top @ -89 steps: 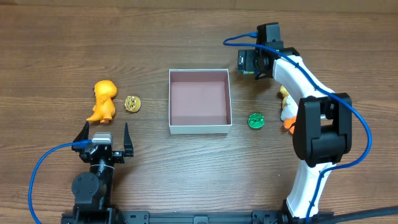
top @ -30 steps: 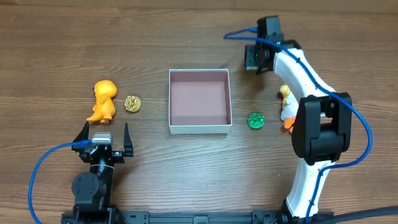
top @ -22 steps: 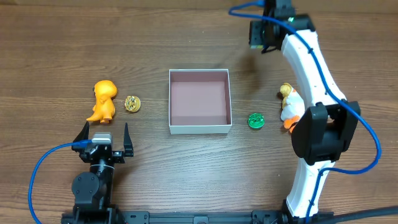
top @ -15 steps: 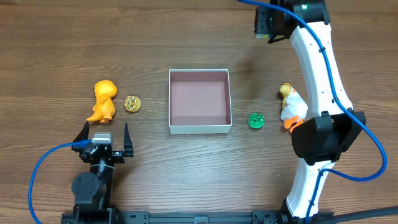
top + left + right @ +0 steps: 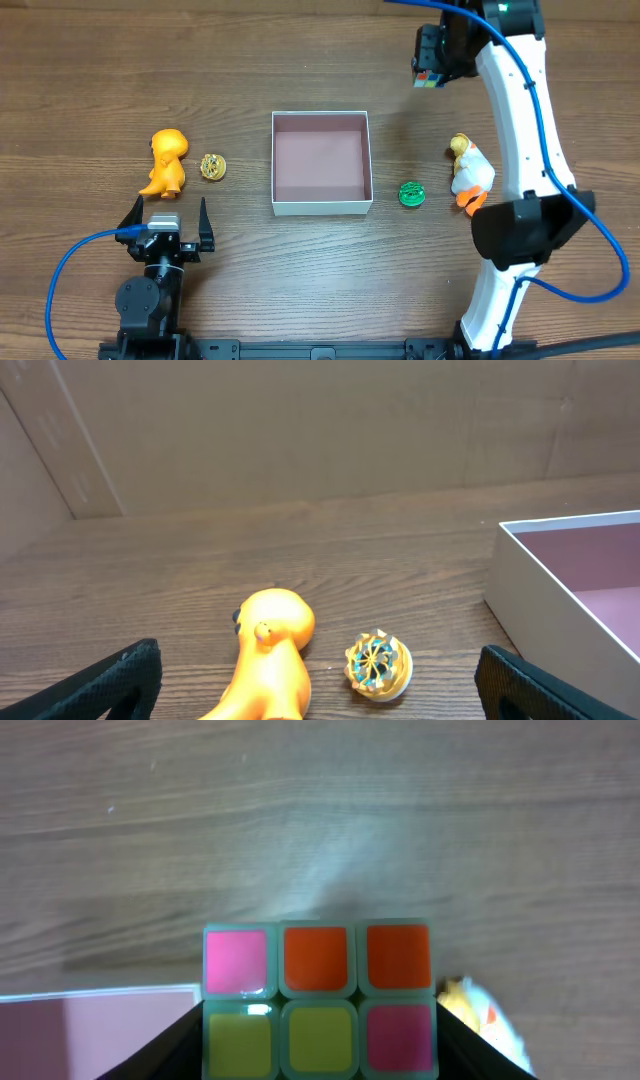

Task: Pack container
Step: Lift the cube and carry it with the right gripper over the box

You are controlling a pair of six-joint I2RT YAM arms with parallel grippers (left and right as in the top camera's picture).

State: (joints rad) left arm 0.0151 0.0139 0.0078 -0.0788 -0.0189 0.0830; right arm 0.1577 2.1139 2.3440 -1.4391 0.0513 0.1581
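Right arm (image 5: 520,120) has stretched farther back, jaws clamping puzzle cube (image 5: 318,998)

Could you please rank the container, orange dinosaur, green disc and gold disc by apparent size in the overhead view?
1. container
2. orange dinosaur
3. green disc and gold disc: these look about equal, so I would not rank them.

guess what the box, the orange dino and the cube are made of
The container: thin white walls, crisp edges, matte pinkish floor, probably cardboard. The orange dinosaur toy: smooth, rounded, soft sheen, likely rubber or soft plastic. The puzzle cube: glossy coloured tiles with glints, likely hard plastic.
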